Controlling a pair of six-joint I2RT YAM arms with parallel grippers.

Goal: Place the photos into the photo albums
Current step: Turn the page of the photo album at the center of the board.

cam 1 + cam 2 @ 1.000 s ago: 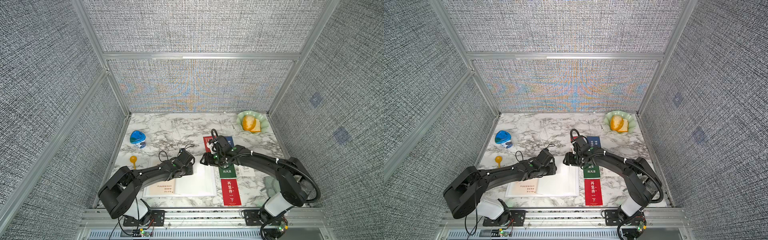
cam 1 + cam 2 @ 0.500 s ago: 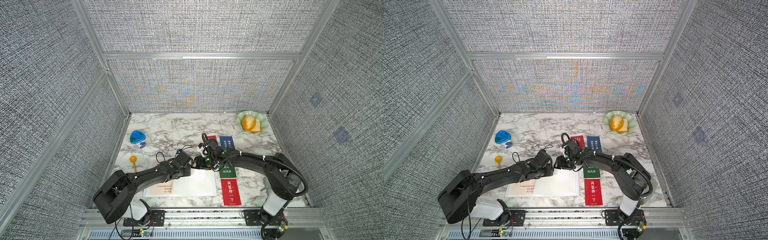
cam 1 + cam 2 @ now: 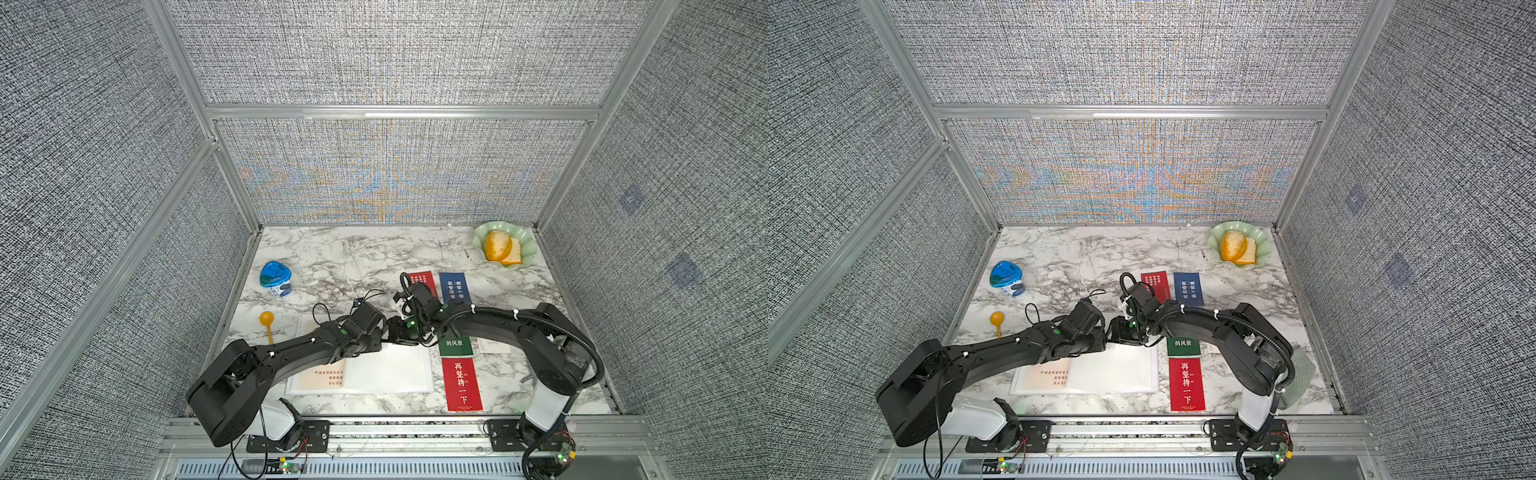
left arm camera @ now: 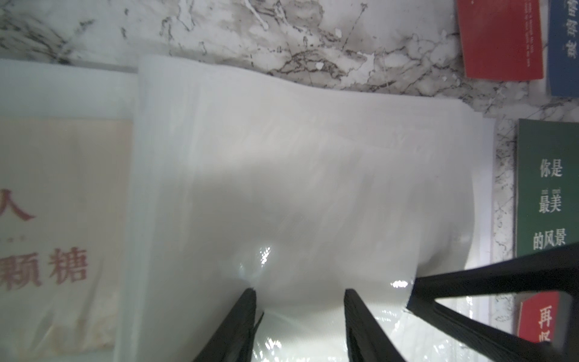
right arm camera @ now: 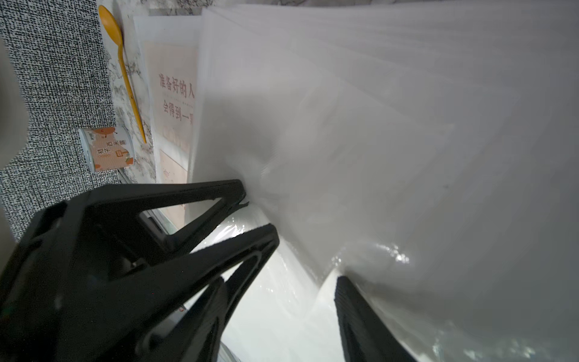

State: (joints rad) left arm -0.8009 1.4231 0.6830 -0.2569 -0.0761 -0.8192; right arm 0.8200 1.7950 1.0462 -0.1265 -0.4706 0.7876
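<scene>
Presently found the photo album [image 3: 386,370] lying open near the front edge of the table [image 3: 332,257], left of centre, with two cream cards [image 3: 328,376] already sleeved in its left page. Found both arms meeting over the middle of the right page, grippers close together. Checked the left gripper [image 4: 300,294]: jaws partly apart, nothing pinched between them, fingertips tucked at the lifted edge of a glossy white leaf [image 4: 313,188]. Checked the right gripper [image 5: 282,282]: likewise partly apart, one finger under the same bulging leaf, nothing clamped as far as visible. Judged as holding a leaf or pocket open, not yet loading a card; cannot confirm which layer.

Located the loose photos all to the right of the album, hence right of both grippers:
- green card [image 3: 456,343] just beside the album's right edge, partly under the right forearm
- red card [image 3: 463,384] immediately nearer than it
- second red card [image 3: 426,280] and blue card [image 3: 454,286] side by side farther back
- pale card [image 3: 494,345] right of the green, mostly hidden by the arm

Noted long axes of green and near red running near to far, parallel to the album's right edge. Rated the right arm the nearer for any pickup, with the green card closest to hand. Recommend leaving the left gripper on the leaf meanwhile. Flagged thin cards flat on the table as awkward to lift.
</scene>
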